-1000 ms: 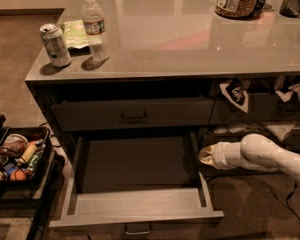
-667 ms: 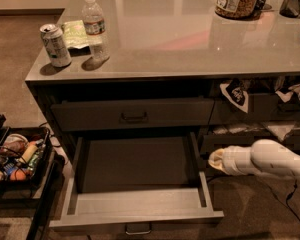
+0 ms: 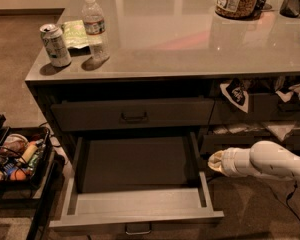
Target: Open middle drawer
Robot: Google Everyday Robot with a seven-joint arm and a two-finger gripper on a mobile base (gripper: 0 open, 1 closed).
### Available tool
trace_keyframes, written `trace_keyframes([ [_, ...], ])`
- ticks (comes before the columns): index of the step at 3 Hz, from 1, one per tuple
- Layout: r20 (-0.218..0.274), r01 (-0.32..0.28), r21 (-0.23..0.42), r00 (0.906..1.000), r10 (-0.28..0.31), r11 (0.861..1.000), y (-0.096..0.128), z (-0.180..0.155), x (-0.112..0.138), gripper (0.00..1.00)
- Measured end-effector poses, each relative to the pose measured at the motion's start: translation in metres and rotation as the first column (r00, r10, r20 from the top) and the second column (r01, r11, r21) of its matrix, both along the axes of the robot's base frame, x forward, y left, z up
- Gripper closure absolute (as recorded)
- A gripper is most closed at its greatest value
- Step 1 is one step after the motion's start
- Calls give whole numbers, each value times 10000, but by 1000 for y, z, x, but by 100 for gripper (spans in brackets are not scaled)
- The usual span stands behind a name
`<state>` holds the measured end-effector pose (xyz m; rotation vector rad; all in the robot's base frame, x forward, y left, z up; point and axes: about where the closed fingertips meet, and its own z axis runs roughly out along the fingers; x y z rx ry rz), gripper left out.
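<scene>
The middle drawer point(image 3: 135, 204) is a wide dark grey box pulled far out of the cabinet toward the camera, and its inside looks bare. Its small metal pull handle point(image 3: 138, 229) shows at the lower edge of the view. My gripper point(image 3: 215, 162) sits at the tip of the white arm point(image 3: 270, 160) that reaches in from the right. It hangs just outside the drawer's right side wall, apart from the handle and holding nothing that I can see.
Above, a closed drawer point(image 3: 90, 116) carries the same handle. On the counter stand a can point(image 3: 55, 45), a water bottle point(image 3: 96, 28), a green packet point(image 3: 76, 34) and a jar point(image 3: 235, 0). A black bin point(image 3: 20, 156) of items stands on the left. Snack bags point(image 3: 236, 95) fill the shelves on the right.
The gripper has drawn back a little to the right and slightly up, away from the drawer's right side. The drawer has stayed open at the same reach.
</scene>
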<state>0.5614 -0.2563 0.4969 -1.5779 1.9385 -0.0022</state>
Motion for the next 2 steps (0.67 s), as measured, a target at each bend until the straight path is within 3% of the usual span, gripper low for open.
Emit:
trace_keyframes([
  [2, -1, -1, 1, 10000, 1, 10000, 0, 0, 0, 8],
])
